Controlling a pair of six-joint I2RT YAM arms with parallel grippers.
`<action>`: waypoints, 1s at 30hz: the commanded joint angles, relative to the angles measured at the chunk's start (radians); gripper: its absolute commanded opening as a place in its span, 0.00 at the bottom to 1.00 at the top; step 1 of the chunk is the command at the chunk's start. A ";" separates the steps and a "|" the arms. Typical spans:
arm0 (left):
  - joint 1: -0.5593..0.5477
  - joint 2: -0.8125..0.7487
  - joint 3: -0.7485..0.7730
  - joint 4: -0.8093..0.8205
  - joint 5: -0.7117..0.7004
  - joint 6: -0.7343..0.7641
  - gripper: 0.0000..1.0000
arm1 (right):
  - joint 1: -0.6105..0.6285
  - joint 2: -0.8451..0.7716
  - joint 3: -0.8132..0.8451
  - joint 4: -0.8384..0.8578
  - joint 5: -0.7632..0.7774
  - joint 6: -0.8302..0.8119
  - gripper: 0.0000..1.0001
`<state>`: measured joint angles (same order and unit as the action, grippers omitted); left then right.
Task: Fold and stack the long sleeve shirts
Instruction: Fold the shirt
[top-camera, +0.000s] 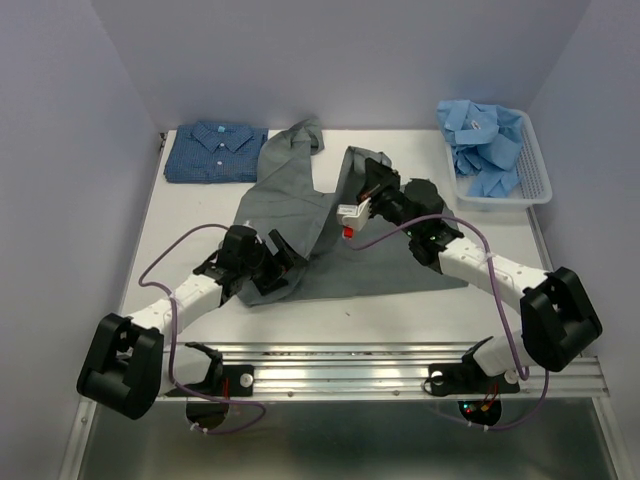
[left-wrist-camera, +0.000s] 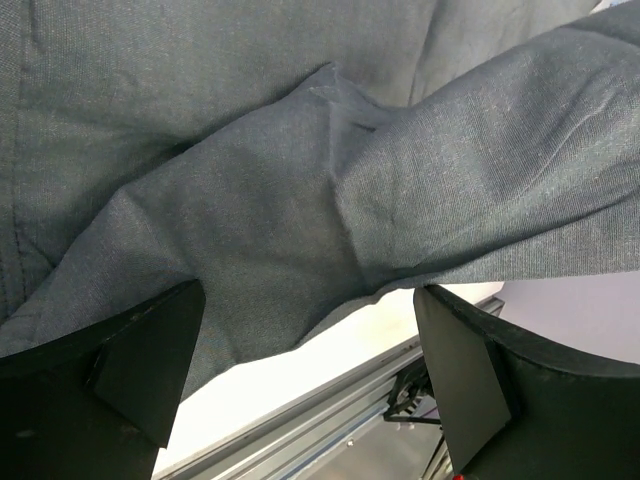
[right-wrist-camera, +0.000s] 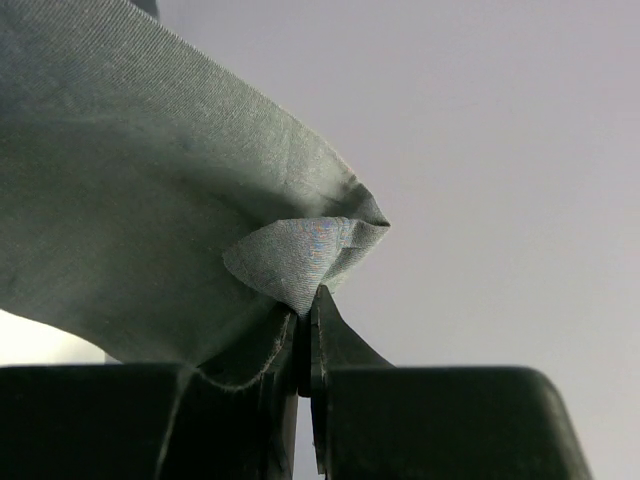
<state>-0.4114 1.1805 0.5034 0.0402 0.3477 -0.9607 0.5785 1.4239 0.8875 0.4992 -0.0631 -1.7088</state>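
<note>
A plain grey shirt (top-camera: 300, 215) lies spread over the middle of the table, one sleeve reaching toward the back. My right gripper (top-camera: 362, 192) is shut on a pinch of its cloth (right-wrist-camera: 300, 260) and holds that edge lifted above the table. My left gripper (top-camera: 268, 262) stands open over the shirt's near left corner, its black fingers (left-wrist-camera: 150, 360) on either side of the grey fabric (left-wrist-camera: 300, 200), with nothing clamped. A dark blue patterned shirt (top-camera: 216, 151) lies folded at the back left. Light blue shirts (top-camera: 482, 145) are heaped in the basket.
The white slatted basket (top-camera: 538, 180) sits at the back right corner. A metal rail (top-camera: 380, 365) runs along the table's near edge in front of the arm bases. Grey walls close in the back and sides.
</note>
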 joint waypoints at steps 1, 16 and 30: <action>-0.004 -0.050 -0.009 0.035 0.010 -0.013 0.99 | -0.002 0.000 0.007 0.185 -0.069 0.005 0.05; 0.003 -0.070 0.131 -0.104 -0.052 0.102 0.99 | -0.002 0.128 0.267 0.228 -0.332 0.054 0.08; 0.010 -0.025 0.202 -0.192 -0.105 0.143 0.99 | -0.002 0.077 -0.001 0.380 -0.133 0.245 0.08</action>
<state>-0.4103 1.1702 0.6579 -0.1062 0.2966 -0.8417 0.5785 1.5429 0.9874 0.6949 -0.2848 -1.5883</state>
